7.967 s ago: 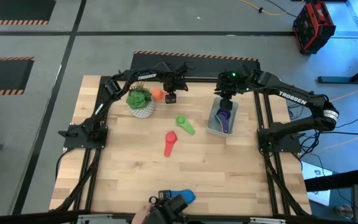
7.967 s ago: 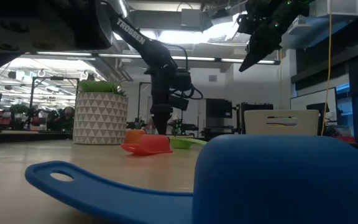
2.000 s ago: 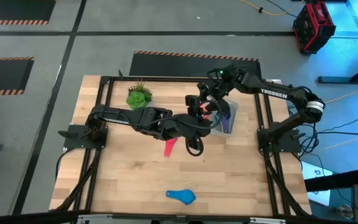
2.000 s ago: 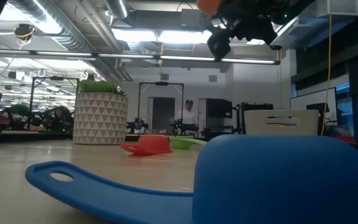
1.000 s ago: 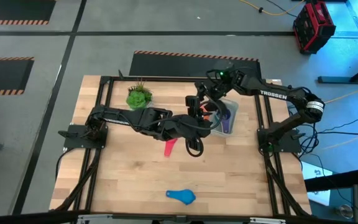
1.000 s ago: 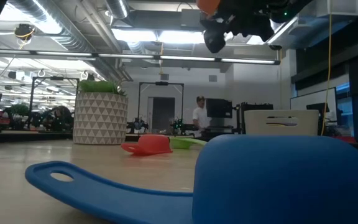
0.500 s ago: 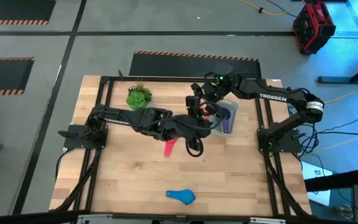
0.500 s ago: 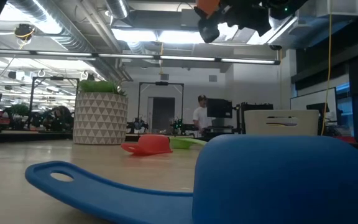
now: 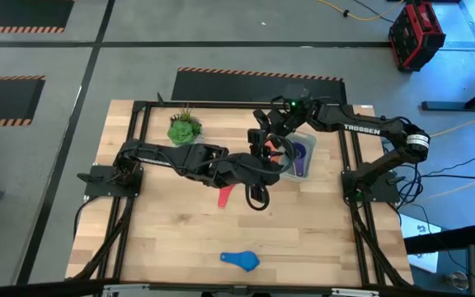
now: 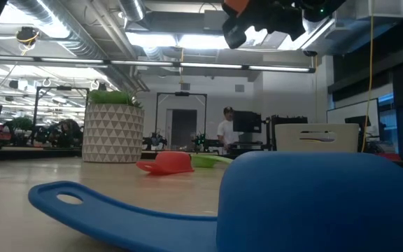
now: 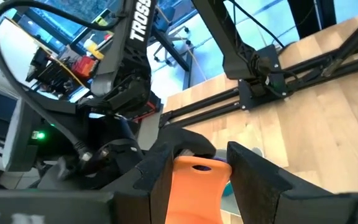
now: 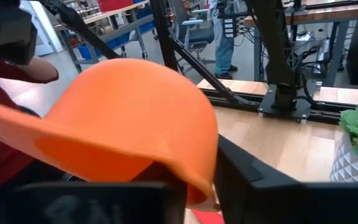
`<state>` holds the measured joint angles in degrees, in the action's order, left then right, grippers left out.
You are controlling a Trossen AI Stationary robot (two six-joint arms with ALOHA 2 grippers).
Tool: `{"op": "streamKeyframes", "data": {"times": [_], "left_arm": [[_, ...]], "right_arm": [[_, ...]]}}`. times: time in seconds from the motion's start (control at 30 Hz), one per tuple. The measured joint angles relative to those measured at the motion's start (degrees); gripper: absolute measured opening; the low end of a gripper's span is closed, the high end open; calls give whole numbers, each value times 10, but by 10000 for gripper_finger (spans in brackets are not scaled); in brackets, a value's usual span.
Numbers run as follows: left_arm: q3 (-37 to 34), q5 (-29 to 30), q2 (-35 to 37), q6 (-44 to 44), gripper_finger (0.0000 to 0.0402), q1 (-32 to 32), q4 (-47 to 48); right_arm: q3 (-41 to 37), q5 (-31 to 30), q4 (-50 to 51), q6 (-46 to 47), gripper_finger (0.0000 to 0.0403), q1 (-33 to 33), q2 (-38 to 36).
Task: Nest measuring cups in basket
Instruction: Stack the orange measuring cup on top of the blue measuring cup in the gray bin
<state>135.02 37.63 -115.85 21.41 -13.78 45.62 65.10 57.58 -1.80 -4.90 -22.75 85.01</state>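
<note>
The orange measuring cup (image 9: 275,149) is held in the air beside the basket (image 9: 307,169), between both grippers. My left gripper (image 9: 269,157) is shut on its handle (image 11: 194,180). My right gripper (image 9: 265,139) comes from the far side and is shut on its bowl (image 12: 129,118). The basket holds a purple cup (image 9: 299,161). A red cup (image 9: 224,195) lies on the table, partly under my left arm. A green cup (image 10: 212,161) shows behind the red one in the low view. A blue cup (image 9: 242,261) lies near the front edge. My left gripper pinches the orange cup's flat handle (image 11: 196,186) between its two fingers, short of the end with the hang hole (image 11: 201,167). The cup is lifted clear of the table. My right gripper has the rim of the orange cup's bowl (image 12: 199,190) between its two fingers. The rounded outside of the bowl faces the wrist camera. Which finger is inside the bowl cannot be told.
A white patterned pot with a green plant (image 9: 185,129) stands at the far left of the table. My left arm (image 9: 188,159) stretches across the middle of the table. A person (image 10: 224,129) stands in the room behind.
My right gripper has moved a little toward the table's left, closing in on the orange cup held up by my left gripper. The cup stays in the air beside the basket.
</note>
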Motion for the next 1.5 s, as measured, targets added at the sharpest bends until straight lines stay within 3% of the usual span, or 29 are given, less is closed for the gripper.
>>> {"op": "streamKeyframes", "data": {"times": [0.17,0.87,1.2,1.4,1.5], "left_arm": [[0,0,0,2,142,0,4],[0,-15,0,-4,146,3,5],[0,1,0,-54,220,9,32],[-1,12,9,-43,227,14,86],[0,-23,31,-54,227,17,157]], "right_arm": [[0,-12,-1,2,29,0,0],[0,-22,7,14,29,-28,0],[0,-80,57,-15,29,-57,0],[0,-122,129,-47,29,-100,0],[0,-141,159,-48,29,-131,0]]}}
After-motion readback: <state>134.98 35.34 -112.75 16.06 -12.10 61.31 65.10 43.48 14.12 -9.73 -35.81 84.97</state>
